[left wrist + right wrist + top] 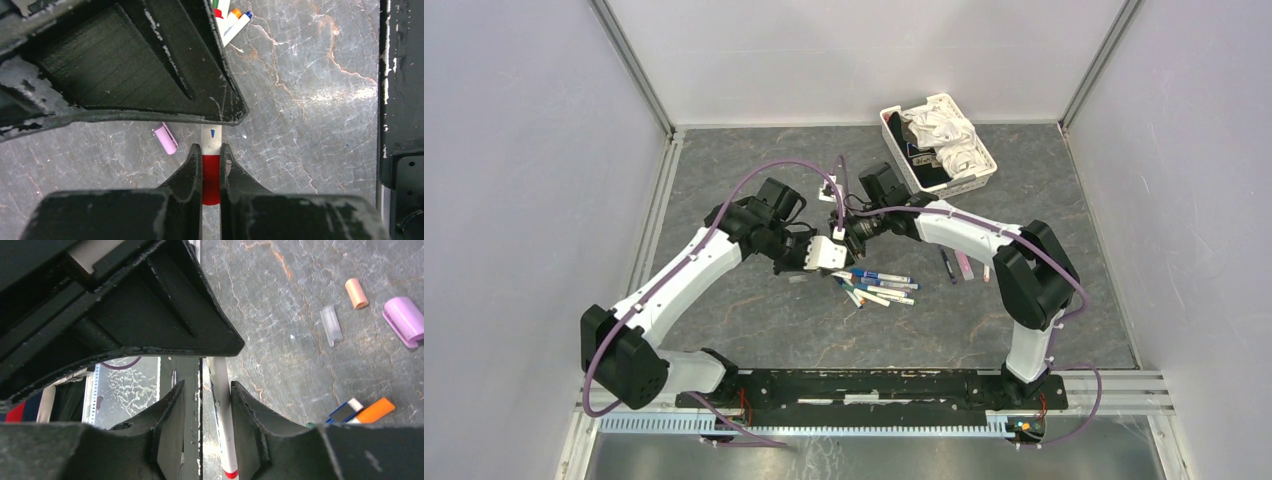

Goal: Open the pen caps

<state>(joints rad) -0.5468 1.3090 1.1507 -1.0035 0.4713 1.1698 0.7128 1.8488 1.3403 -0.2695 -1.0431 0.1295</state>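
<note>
Left claw [211, 152] clamped on red cap [210, 181]; right claw [206, 390] parted, loose around the white barrel [221, 400]. Pen pile [879, 286] just beside; basket [986, 168] well apart, far edge of table [754, 330].

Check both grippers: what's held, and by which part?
Left gripper clamps a pen at its red end. Right gripper stands open around its white barrel.

My worktop [764, 330] is dark grey, marbled, with rusty veins. Plain pale walls [514, 150] close in left, far and right, joined by metal corner posts [634, 70]. A ribbed metal rail [824, 425] runs along the near edge.
</note>
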